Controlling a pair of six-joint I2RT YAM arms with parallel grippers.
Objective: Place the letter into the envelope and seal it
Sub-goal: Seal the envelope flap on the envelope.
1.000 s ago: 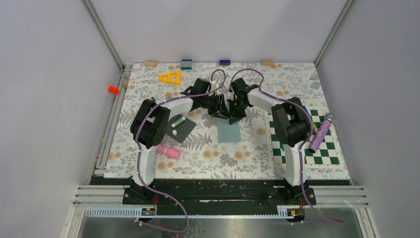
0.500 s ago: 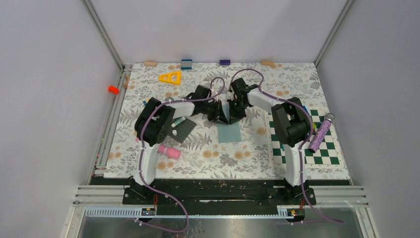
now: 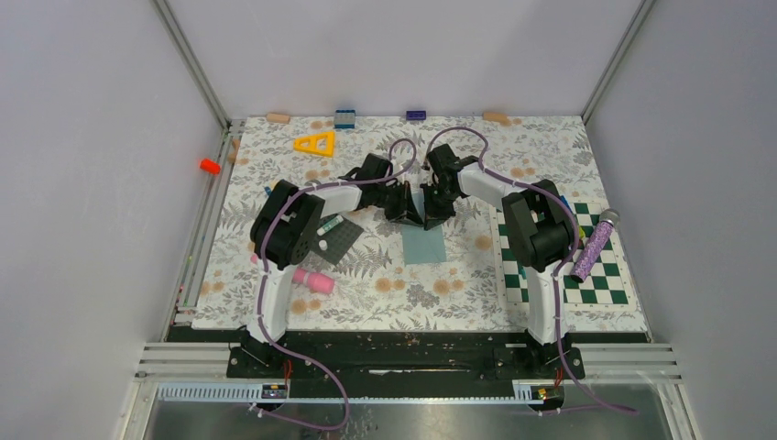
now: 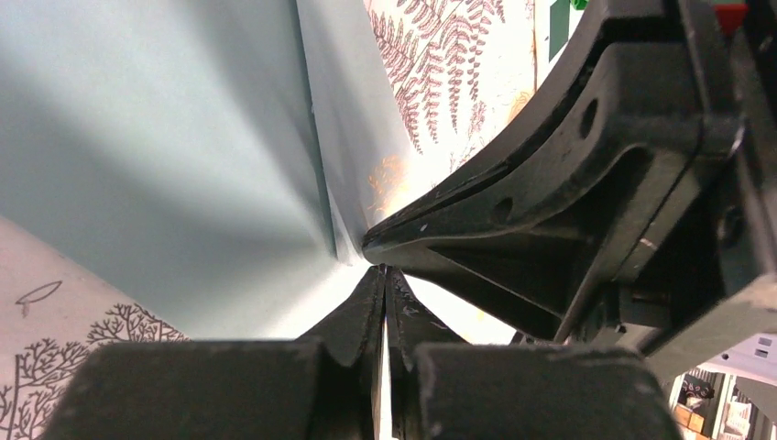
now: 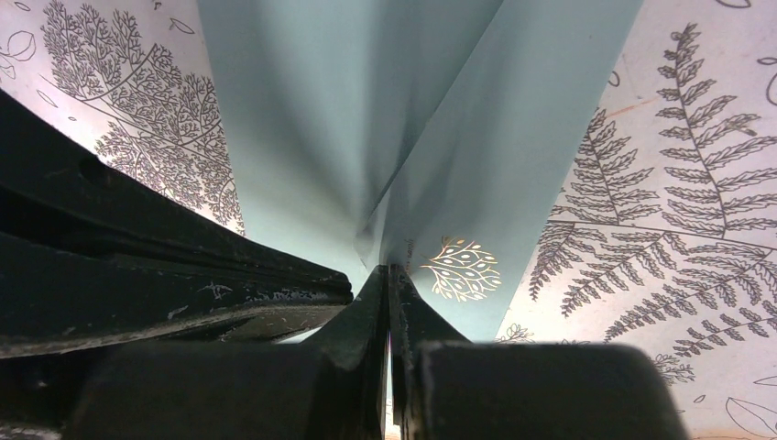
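**Both grippers pinched on the envelope's middle**

The envelope (image 3: 423, 244) lay mid-table (image 3: 385, 284) on the floral surface, with the dark mat (image 3: 337, 238) near it on the left. Both my grippers were at its middle. I could not tell whether a letter sat inside, as both wrist views showed only teal paper. My left gripper (image 4: 382, 271) had its fingers (image 4: 353, 316) pressed together on a lifted fold of that paper. My right gripper (image 5: 388, 270) was likewise closed, its fingers (image 5: 414, 307) nipping the crease just beside the left's. The two tips met nose to nose, touching or very nearly so.
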